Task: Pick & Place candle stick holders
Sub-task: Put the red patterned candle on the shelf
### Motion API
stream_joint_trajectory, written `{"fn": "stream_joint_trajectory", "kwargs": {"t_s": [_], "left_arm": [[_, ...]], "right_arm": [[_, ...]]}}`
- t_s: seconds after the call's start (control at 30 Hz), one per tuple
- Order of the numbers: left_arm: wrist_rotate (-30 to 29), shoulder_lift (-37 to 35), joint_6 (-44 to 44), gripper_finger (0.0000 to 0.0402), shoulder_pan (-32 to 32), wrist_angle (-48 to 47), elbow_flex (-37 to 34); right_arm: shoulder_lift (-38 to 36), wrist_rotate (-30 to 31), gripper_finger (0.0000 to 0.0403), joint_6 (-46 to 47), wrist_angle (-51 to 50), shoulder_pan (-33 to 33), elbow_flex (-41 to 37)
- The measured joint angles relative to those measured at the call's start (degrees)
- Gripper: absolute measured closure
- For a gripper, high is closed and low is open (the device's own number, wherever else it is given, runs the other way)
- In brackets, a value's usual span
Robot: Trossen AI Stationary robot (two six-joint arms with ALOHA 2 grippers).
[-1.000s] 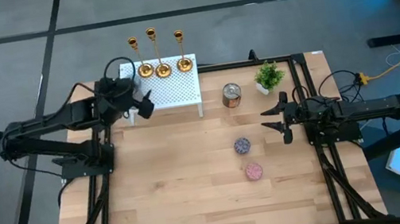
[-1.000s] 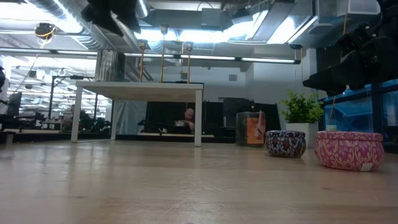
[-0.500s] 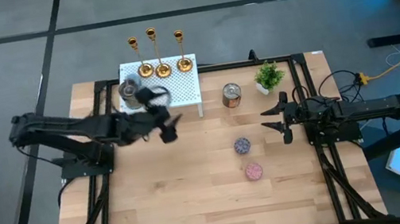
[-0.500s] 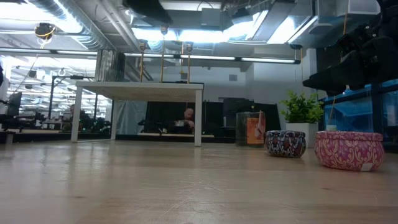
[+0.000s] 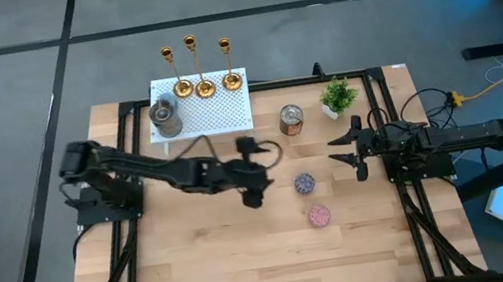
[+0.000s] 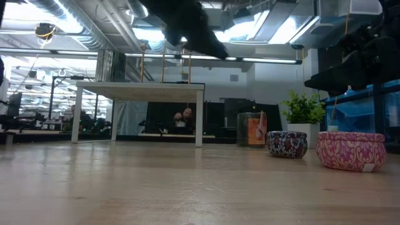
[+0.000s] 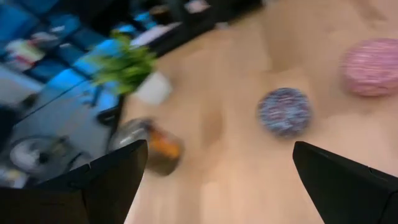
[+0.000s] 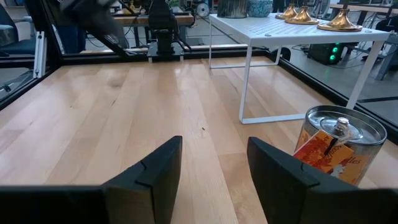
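Observation:
Three gold candlesticks (image 5: 203,73) stand by their round bases on the far edge of a white perforated shelf (image 5: 212,117); their bases also show in the right wrist view (image 8: 339,25). My left gripper (image 5: 262,173) is open and empty, above the table's middle, to the right of and nearer than the shelf. In its wrist view (image 7: 221,149) the fingers stand wide apart. My right gripper (image 5: 346,149) is open and empty at the table's right side, pointing left; its own view (image 8: 214,149) shows the gap.
A silver tin (image 5: 165,117) stands on the shelf's left end. A silver and copper tin (image 5: 291,120) and a potted plant (image 5: 338,97) stand right of the shelf. A blue disc (image 5: 305,183) and a pink disc (image 5: 319,215) lie between the grippers.
My left gripper has left the shelf's left end, where the silver tin now shows, and has swung toward the table's right and near edges, out over the table's middle. My right arm has kept still.

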Motion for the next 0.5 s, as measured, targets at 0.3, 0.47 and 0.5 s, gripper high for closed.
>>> {"fn": "stream_joint_trajectory", "kwargs": {"t_s": [0.3, 0.47, 0.5], "left_arm": [[6.0, 16.8, 6.8, 0.0002, 0.7, 0.0, 13.7], [14.7, 23.4, 6.1, 0.0002, 2.9, -0.5, 20.6], [16.7, 24.4, 5.4, 0.0002, 3.5, -0.6, 21.7]], "right_arm": [[0.0, 0.0, 0.0217, 0.0, 0.0, 0.0, 0.0], [0.0, 0.0, 0.0217, 0.0, 0.0, 0.0, 0.0], [0.0, 0.0, 0.0217, 0.0, 0.0, 0.0, 0.0]]}}
